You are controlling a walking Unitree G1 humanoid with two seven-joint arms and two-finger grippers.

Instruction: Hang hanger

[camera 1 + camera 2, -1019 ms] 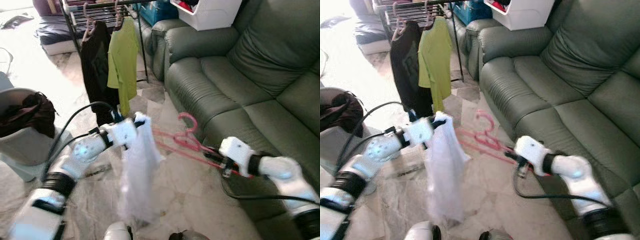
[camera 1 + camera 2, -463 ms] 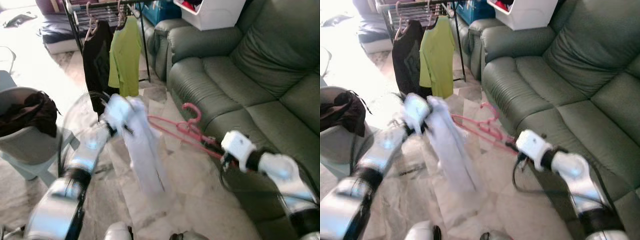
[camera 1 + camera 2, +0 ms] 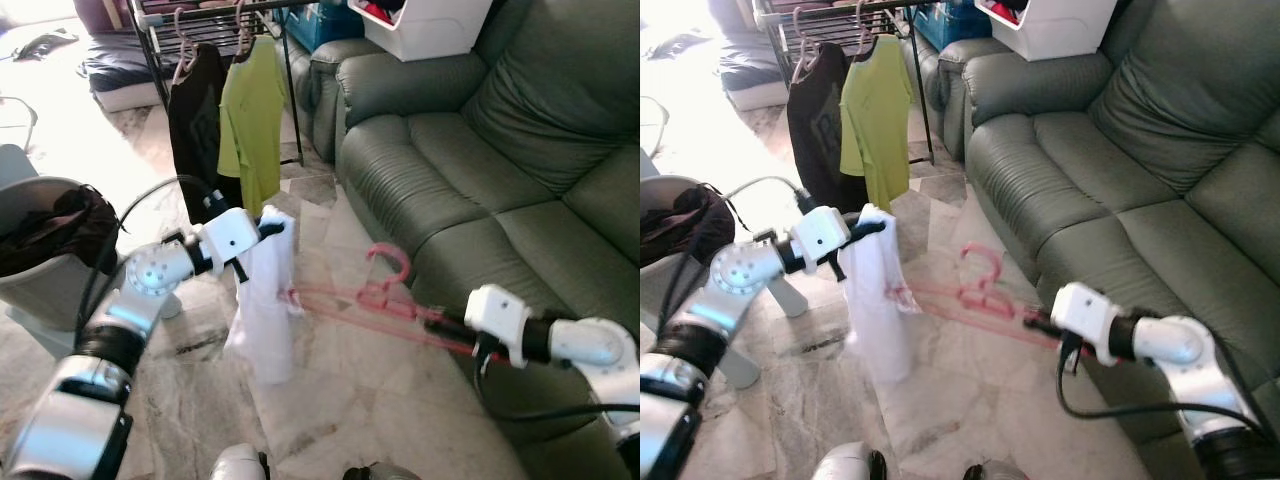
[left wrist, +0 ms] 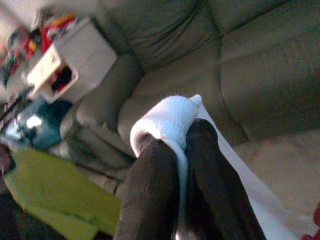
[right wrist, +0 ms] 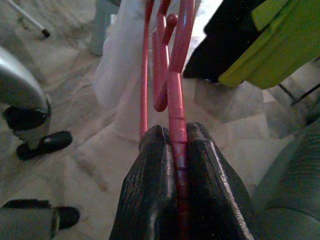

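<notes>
- Against the frame half a second before, the left arm had steadied; the white cloth garment [image 3: 265, 300] that had swung out slanted now hung nearly straight down from the left gripper [image 3: 262, 228].
- The motion blur on the left arm seen then was gone.
- The pink plastic hanger [image 3: 375, 298] sat lower and flatter than before, with its far end still reaching the hanging garment.
- Left gripper: fingers clenched on the bunched top edge of the white garment, as the left wrist view shows [image 4: 167, 122].
- Right gripper [image 5: 177, 150]: fingers clamped on one end of the pink hanger's frame, the red bar running out between them.
- Hanger location: in the air over the pale marble floor [image 3: 400, 400], between the two grippers, just in front of the dark green leather sofa [image 3: 480, 130].
- Long axis: roughly level, running from the right gripper at about 4 o'clock in the head view toward 9 o'clock, where its tip touched or overlapped the garment; which of the two I cannot tell.
- Hook [image 3: 388, 262] stood upward near the middle of the frame, curling toward 12 o'clock.
- At 11 o'clock stood a black metal drying rack [image 3: 160, 40] with a black shirt [image 3: 195, 120] and a lime green shirt [image 3: 252, 110] on hangers.
- At 9 o'clock, a grey laundry basket [image 3: 45, 290] holding dark clothes.
</notes>
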